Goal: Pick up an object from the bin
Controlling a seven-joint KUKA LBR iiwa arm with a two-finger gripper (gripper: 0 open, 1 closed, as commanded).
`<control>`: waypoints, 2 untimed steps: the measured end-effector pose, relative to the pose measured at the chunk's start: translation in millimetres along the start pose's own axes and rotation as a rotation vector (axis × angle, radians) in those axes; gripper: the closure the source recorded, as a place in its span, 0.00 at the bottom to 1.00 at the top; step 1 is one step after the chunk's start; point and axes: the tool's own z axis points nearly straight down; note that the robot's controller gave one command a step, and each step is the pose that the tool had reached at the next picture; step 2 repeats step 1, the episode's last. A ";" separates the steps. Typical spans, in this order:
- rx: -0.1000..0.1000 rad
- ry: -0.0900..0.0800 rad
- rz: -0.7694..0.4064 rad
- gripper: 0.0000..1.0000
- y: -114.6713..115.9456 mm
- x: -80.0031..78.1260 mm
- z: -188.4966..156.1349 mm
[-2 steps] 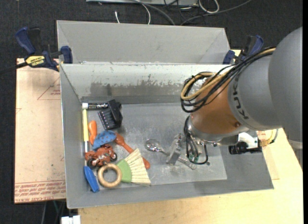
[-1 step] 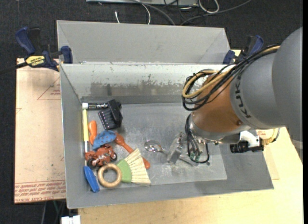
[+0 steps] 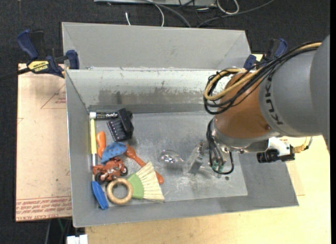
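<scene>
My gripper [image 3: 208, 166] hangs low over the bin floor, right of the middle, under the orange wrist cover. Its two fingers stand open with nothing between them. One grey finger [image 3: 196, 163] tilts toward the left. A small shiny crumpled clear thing [image 3: 168, 158] lies on the floor just left of that finger, apart from it. Further left lies a cream and green fan-shaped brush [image 3: 146, 183], with an orange carrot-like piece [image 3: 135, 157] above it.
A heap fills the bin's left side: a wooden ring [image 3: 119, 191], a red-brown toy [image 3: 110, 170], blue pieces [image 3: 115, 150], a black ribbed block [image 3: 120, 125] and a yellow stick [image 3: 93, 136]. The arm covers the bin's right side.
</scene>
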 end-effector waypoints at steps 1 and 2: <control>-0.001 -0.002 -0.002 1.00 0.9 -0.6 -55.4; -0.001 -0.002 -0.002 1.00 0.9 -0.6 -55.4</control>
